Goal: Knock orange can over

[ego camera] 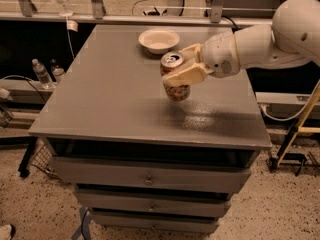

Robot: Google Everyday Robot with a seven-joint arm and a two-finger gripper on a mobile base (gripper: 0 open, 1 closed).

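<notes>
The orange can point(176, 90) is near the middle of the grey table point(100, 99), tilted with its silver top leaning to the left. My gripper point(184, 64) comes in from the right on a white arm point(260, 46) and is shut on the can. One tan finger point(181, 76) crosses the can's front and the other point(192, 49) sits behind it. The can's base is just off the tabletop.
A shallow white bowl point(159, 40) sits on the table just behind the can. The table has drawers point(148, 179) below. Plastic bottles point(42, 73) stand on a low shelf to the left. A yellow stand point(300, 129) is on the floor at right.
</notes>
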